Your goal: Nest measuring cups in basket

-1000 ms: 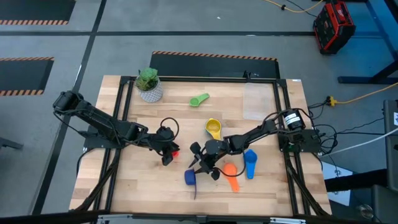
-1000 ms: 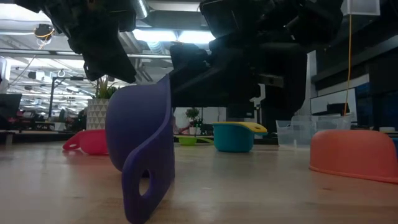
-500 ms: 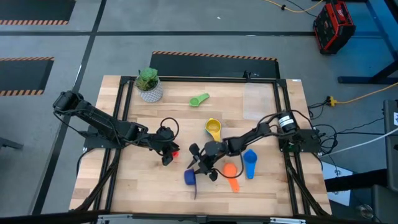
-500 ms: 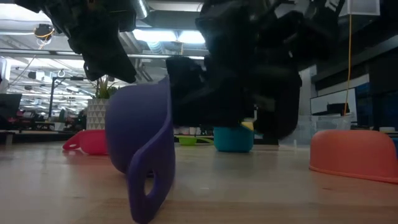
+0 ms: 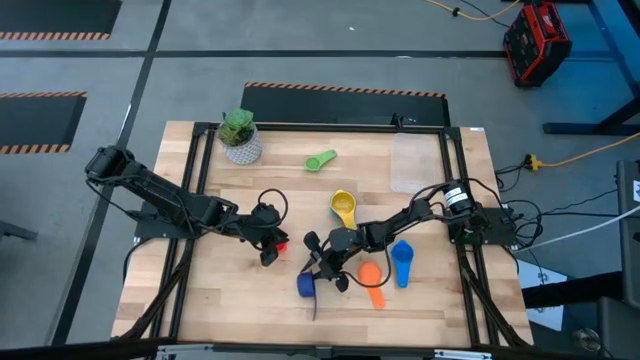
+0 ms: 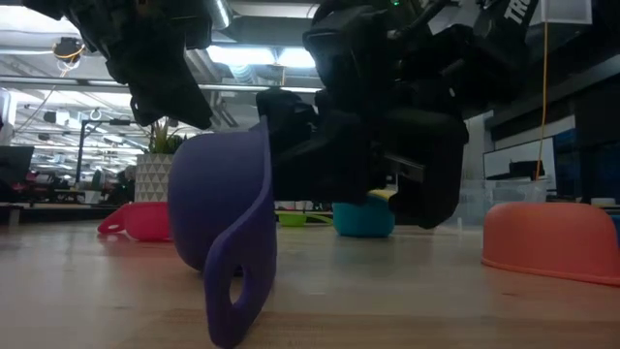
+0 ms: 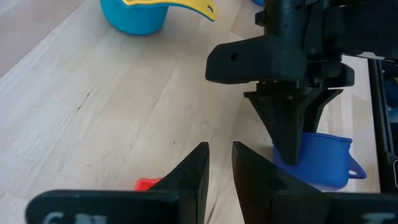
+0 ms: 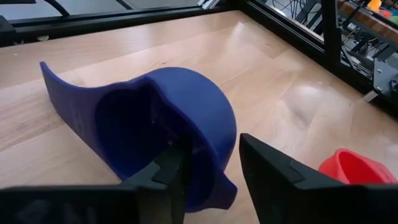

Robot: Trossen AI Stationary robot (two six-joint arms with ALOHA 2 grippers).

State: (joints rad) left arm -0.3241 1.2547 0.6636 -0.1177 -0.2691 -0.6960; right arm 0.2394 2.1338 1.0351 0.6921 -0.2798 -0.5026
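A dark blue measuring cup (image 5: 306,285) stands tipped near the table's front middle, and my right gripper (image 5: 320,266) is closing on it. My left gripper (image 5: 268,246) hangs above the table with its fingers a narrow gap apart, holding nothing. A red cup (image 5: 282,244) lies mouth down on the table beside it. A yellow cup sits in a teal cup (image 5: 343,207). An orange cup (image 5: 371,277) lies mouth down. A light blue cup (image 5: 402,258) and a green cup (image 5: 320,160) also lie on the table. The clear basket (image 5: 415,160) stands at the far right. My right gripper has the dark blue cup's bowl wall (image 8: 211,134) between its fingers, one finger (image 8: 177,165) inside the bowl and one (image 8: 267,171) outside. The fingers come slanting down from the table's right. The cup is tilted on its side, with its handle's end (image 6: 232,315) on the table.
A green plant in a white pot (image 5: 240,137) stands at the far left. A black frame (image 5: 455,180) runs along the table's edges. The bare wood between the cups and the basket is free room.
My right gripper has sunk a little toward the near edge with the dark blue cup. The cup has turned slightly, and its handle end has slid a little along the table. My left gripper has kept still.
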